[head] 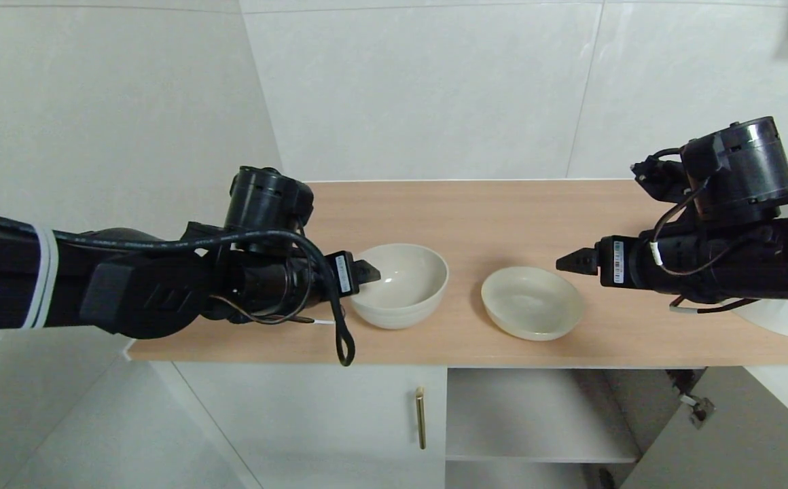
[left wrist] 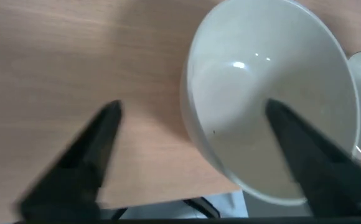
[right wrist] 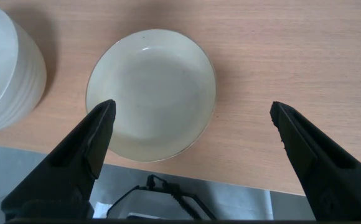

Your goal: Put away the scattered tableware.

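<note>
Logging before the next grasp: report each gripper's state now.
Left gripper: open, straddling the deep bowl's rim, not clamped.
Right gripper: open near the shallow bowl, holding nothing.

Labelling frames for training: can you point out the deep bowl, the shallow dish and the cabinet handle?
deep bowl (head: 407, 282), head view, on its inside surface.
shallow dish (head: 533, 302), head view, centre of its inside.
cabinet handle (head: 420, 418), head view, middle of the bar.

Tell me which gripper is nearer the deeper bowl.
Left. The left gripper is open astride the left rim of the deeper bowl. The right gripper is open near the right edge of the shallow bowl, farther off.
</note>
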